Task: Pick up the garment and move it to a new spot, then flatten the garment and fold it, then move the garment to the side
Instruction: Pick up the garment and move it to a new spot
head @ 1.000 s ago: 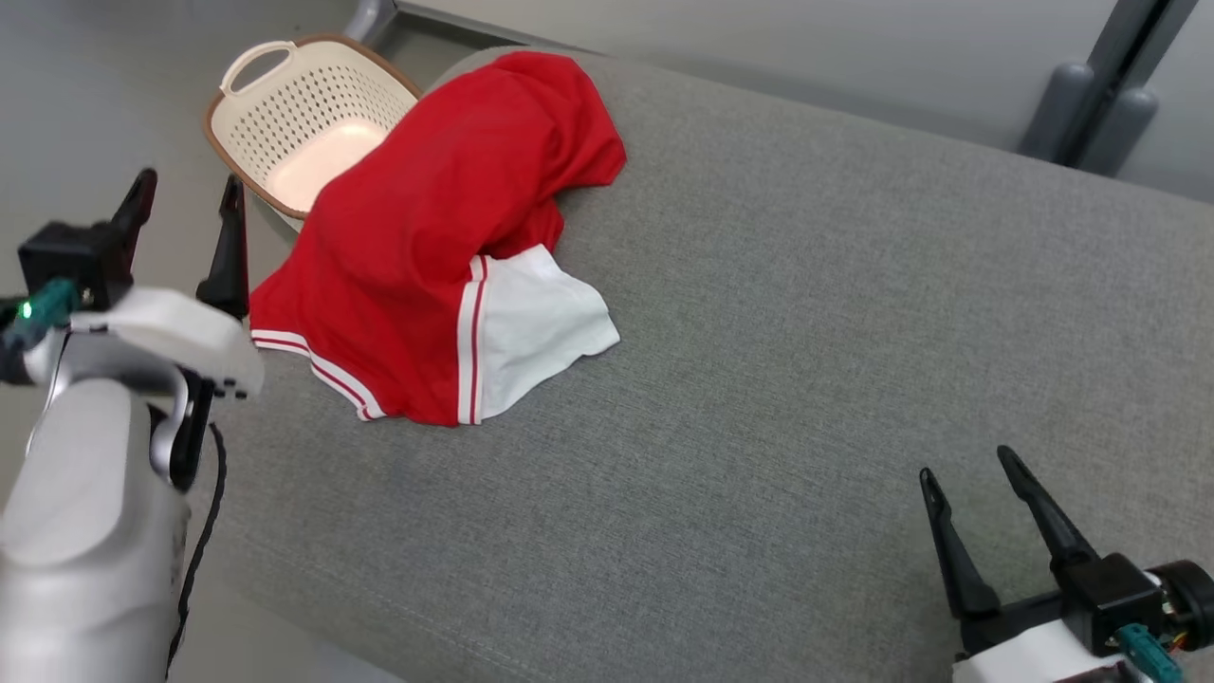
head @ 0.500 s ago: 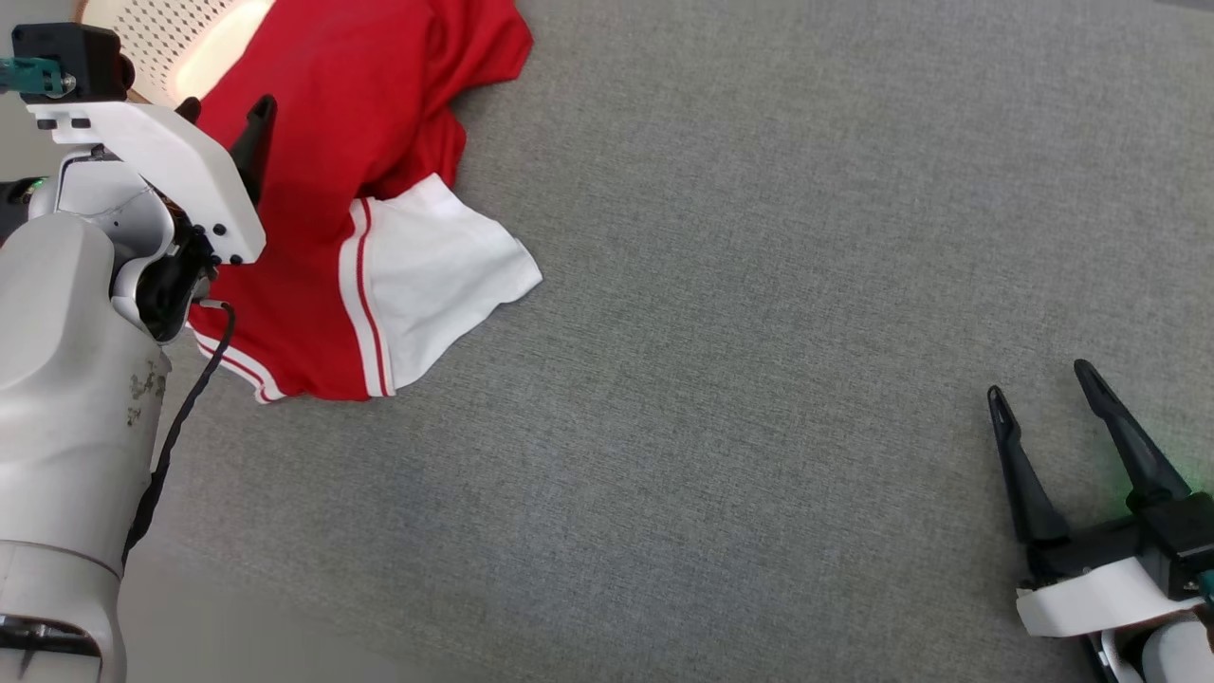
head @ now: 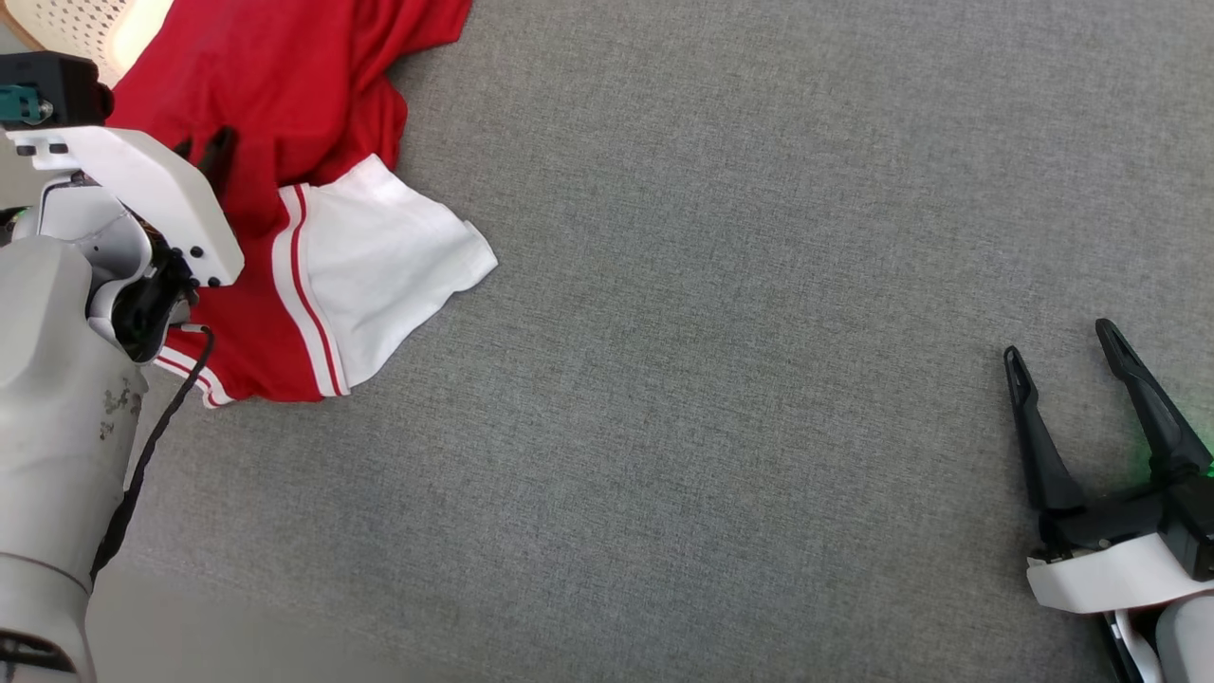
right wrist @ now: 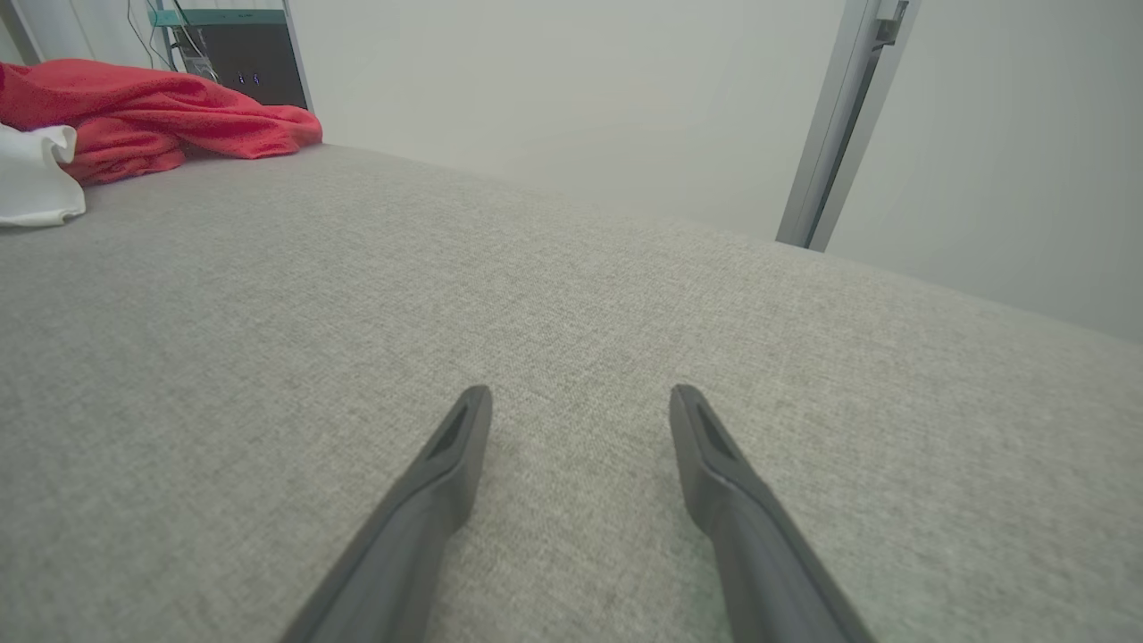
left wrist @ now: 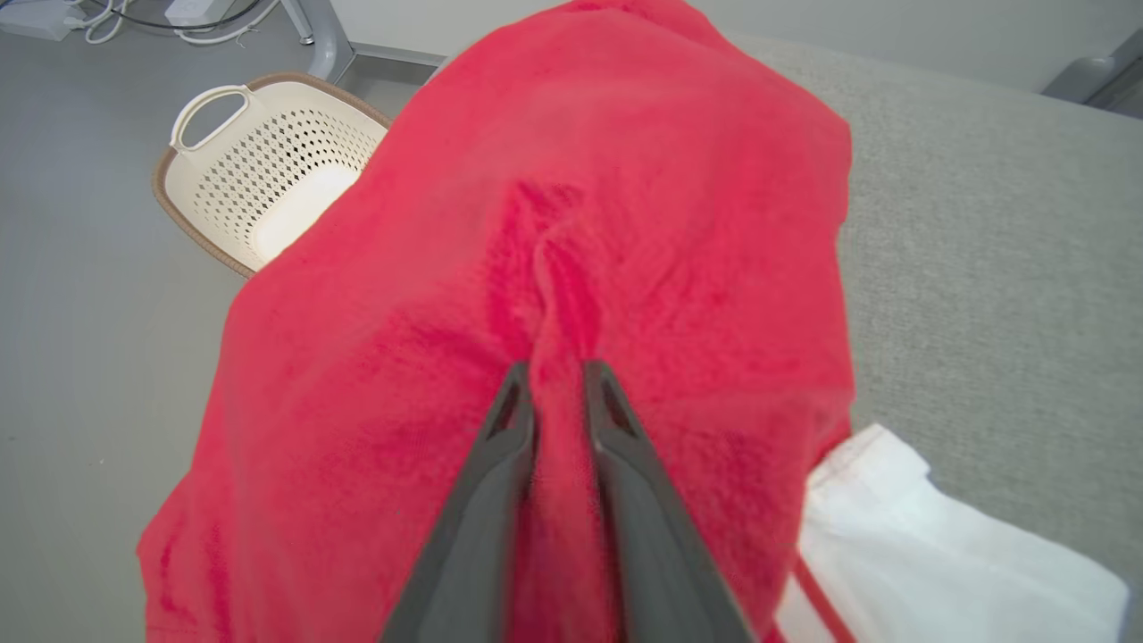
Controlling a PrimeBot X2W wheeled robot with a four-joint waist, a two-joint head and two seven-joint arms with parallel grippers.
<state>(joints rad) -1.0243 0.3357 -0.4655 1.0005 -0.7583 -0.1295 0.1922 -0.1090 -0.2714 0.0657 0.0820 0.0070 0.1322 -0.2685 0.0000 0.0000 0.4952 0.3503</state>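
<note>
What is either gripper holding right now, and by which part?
Left gripper pinches a raised fold in the red body of the red-and-white fabric garment. Right gripper holds nothing.

Robot test room, bare grey floor, loose cables, plain walls

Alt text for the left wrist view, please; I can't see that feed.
The left gripper is closed on a raised fold of the red cloth garment, which lies on the grey fabric surface. Its white panel shows lower right; a cream perforated plastic basket stands on the floor upper left.
</note>
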